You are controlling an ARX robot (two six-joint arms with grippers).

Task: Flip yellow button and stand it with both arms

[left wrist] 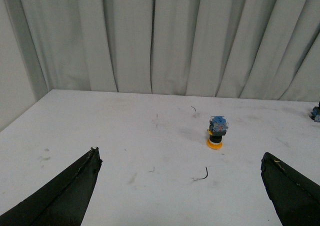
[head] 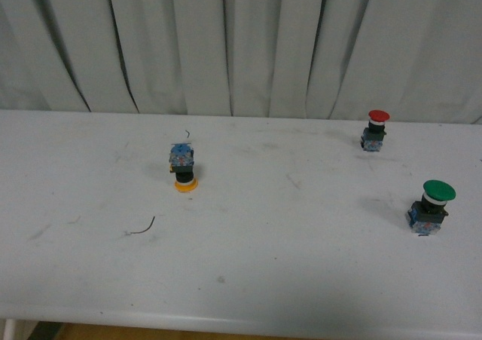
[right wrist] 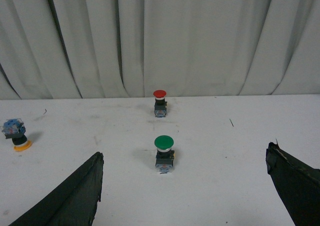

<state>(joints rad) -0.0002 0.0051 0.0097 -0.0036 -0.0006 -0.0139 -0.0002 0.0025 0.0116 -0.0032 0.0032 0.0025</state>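
Observation:
The yellow button (head: 183, 168) stands upside down on the white table (head: 248, 280), yellow cap on the surface and blue base on top. It also shows in the left wrist view (left wrist: 217, 132) and in the right wrist view (right wrist: 16, 135). No arm shows in the front view. My left gripper (left wrist: 180, 158) is open and empty, its black fingers (left wrist: 75, 183) wide apart, well short of the button. My right gripper (right wrist: 185, 158) is open and empty, with the green-capped button between its fingers' lines but further off.
A red-capped button (head: 375, 130) stands upright at the back right and a larger green-capped button (head: 432, 206) stands upright at the right. A short dark wire scrap (head: 143, 228) lies on the table. Grey curtains (head: 241, 38) hang behind the table's far edge.

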